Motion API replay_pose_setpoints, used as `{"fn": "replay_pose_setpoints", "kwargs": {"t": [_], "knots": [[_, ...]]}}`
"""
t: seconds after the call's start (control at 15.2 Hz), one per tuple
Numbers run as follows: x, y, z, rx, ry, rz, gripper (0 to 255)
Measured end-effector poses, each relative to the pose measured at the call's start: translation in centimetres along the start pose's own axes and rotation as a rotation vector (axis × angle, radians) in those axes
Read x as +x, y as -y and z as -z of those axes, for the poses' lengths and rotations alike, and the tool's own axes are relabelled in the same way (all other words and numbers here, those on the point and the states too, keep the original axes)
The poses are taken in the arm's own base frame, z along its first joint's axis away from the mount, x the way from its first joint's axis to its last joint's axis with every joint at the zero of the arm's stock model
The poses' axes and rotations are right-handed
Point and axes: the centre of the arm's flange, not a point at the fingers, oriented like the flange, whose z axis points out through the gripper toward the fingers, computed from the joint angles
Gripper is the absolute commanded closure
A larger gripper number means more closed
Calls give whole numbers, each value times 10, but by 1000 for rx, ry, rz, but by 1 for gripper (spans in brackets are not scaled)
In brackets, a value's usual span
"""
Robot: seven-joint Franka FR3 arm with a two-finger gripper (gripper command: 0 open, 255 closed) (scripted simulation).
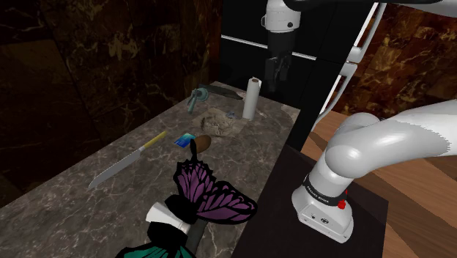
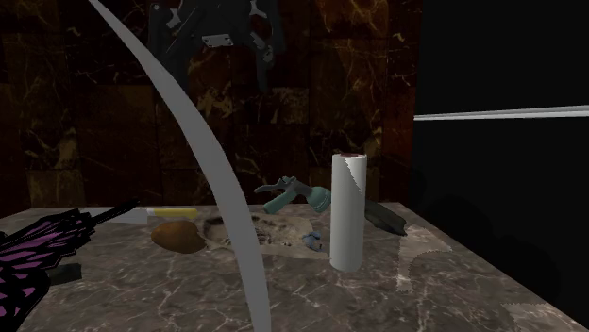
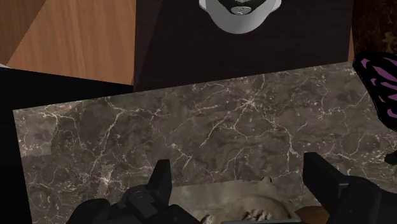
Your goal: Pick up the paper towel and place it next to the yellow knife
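Observation:
A white paper towel roll (image 1: pixel 251 99) (image 2: pixel 346 212) stands upright near the far end of the marble counter (image 1: pixel 146 183). My black gripper (image 1: pixel 277 73) (image 2: pixel 265 58) hangs well above the counter, higher than the roll and a little to its right in the shoulder view. In the wrist view the gripper (image 3: pixel 242 191) is open, its fingers (image 3: pixel 161 182) wide apart with nothing between them. The yellow-handled knife (image 1: pixel 126 161) lies flat toward the counter's left edge, its handle (image 2: pixel 170 215) pointing to the far end.
Between roll and knife lie a stone-like lump (image 1: pixel 218 121), a brown oval (image 1: pixel 203 143) and a small blue thing (image 1: pixel 185 138). A teal tool (image 1: pixel 196 97) lies at the far end. A purple butterfly figure (image 1: pixel 209 194) stands near the front. Dark marble walls bound the counter.

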Motion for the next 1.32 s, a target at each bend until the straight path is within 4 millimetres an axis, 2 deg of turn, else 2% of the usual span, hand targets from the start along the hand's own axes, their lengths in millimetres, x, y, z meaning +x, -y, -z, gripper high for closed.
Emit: {"fn": "replay_pose_setpoints", "kwargs": {"t": [0.13, 0.33, 1.06, 1.32], "knots": [[5, -4, -2, 4, -2, -5, 0], [24, -29, -8, 25, -18, -29, 0], [120, -136, -47, 112, -88, -135, 0], [148, -177, -61, 145, -114, -175, 0]]}}
